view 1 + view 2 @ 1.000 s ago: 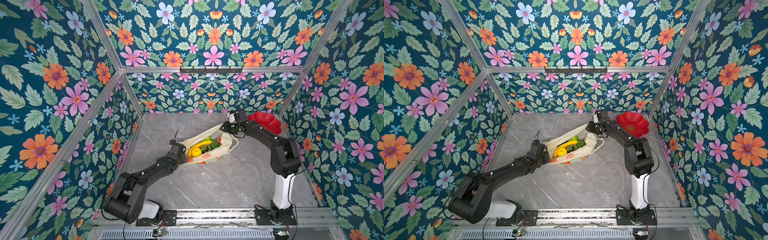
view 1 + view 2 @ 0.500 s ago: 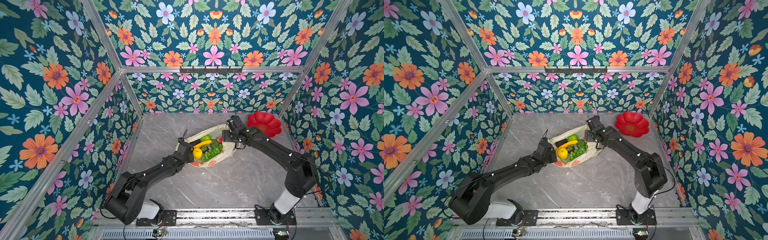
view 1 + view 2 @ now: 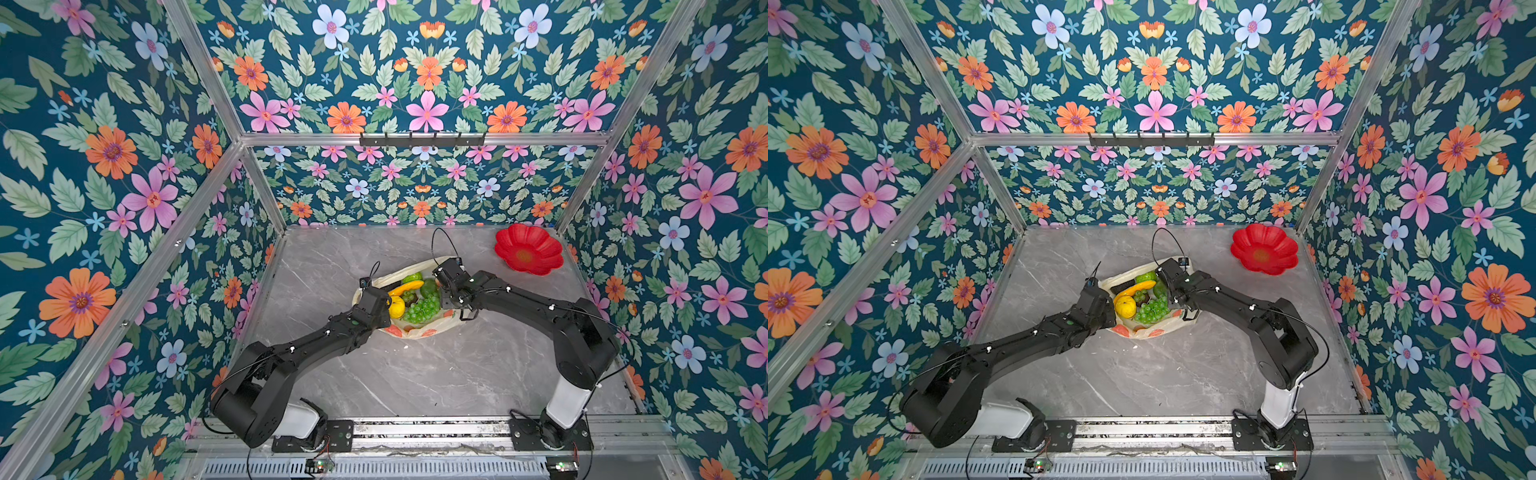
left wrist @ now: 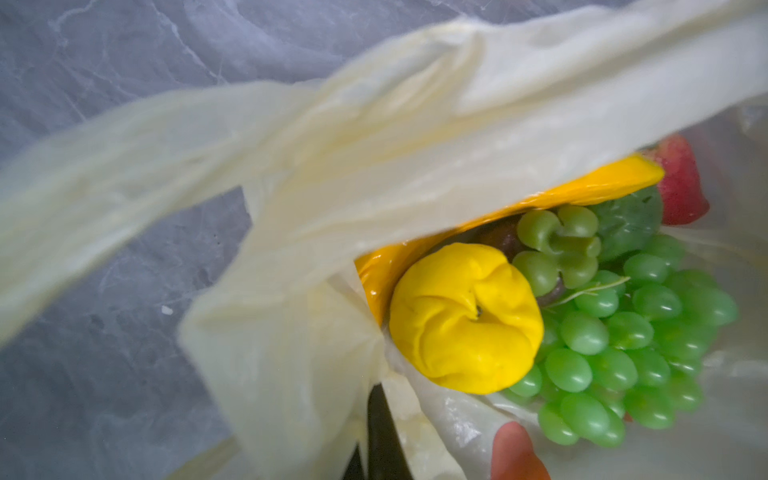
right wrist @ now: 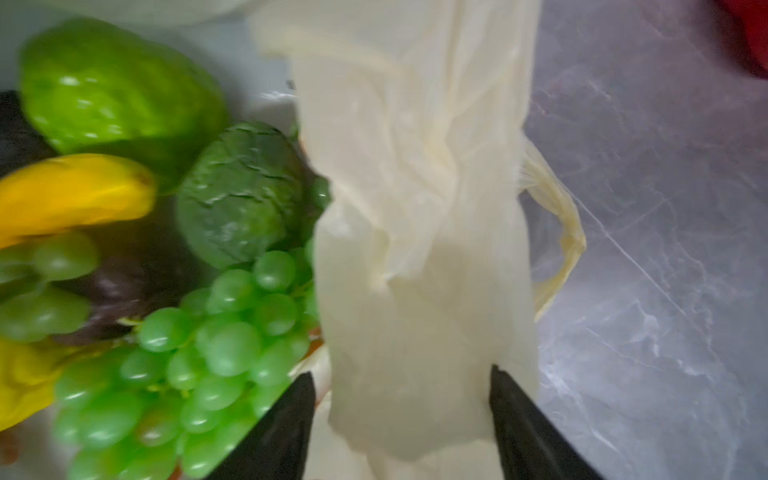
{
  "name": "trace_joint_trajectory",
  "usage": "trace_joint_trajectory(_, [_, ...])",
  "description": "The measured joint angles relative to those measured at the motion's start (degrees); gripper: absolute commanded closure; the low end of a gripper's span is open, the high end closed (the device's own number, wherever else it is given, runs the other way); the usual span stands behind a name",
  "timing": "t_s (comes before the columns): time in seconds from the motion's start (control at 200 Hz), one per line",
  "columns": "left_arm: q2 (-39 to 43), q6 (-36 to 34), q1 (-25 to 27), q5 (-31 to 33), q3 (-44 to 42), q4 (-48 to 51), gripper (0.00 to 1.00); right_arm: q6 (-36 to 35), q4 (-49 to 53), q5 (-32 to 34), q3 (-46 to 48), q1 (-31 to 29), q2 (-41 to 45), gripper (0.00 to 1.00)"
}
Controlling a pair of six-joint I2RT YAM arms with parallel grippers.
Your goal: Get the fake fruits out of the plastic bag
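None of the fruits (image 3: 422, 309) has left the bag (image 3: 419, 333) yet: left tool (image 3: 385, 306) clamped shut on one rim, right tool (image 5: 401, 372) half open astride the opposite rim.

Both top views look down on the whole table (image 3: 415, 374); wrist cameras sit close, sharing the plastic bag (image 4: 374, 124)

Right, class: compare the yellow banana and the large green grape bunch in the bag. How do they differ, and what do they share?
Colour: the banana is yellow-orange, the large grape bunch green. Shape: the banana is one smooth curved piece; the large grape bunch is many small round beads. Place: in both top views the banana lies farther back than the large grape bunch. Shared: both are glossy and lie inside the plastic bag.
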State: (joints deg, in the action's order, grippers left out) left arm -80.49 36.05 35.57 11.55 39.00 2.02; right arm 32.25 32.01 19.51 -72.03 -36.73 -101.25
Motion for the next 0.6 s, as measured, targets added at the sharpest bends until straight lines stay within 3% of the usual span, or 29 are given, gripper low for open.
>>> trace_joint_trajectory(0.11, [0.11,1.66,-1.42,0.70,-1.33,0.31,1.00,0.79,-3.96,-2.91,6.25,4.22,2.95,0.79])
trace_joint_trajectory(0.235, [0.94,4.07,-4.76,-0.35,-4.15,-0.11,1.00,1.60,-10.97,-9.55,12.90,9.01,6.38,0.93])
trace_joint_trajectory(0.445, [0.02,2.99,-4.72,-3.41,-3.45,-1.95,1.00,0.28,-20.37,-17.92,15.39,10.58,8.33,1.00])
trace_joint_trajectory(0.6, [-0.44,1.14,-0.52,-4.26,-1.66,-2.38,0.83,0.09,-24.39,-21.49,15.32,10.49,8.33,1.00])
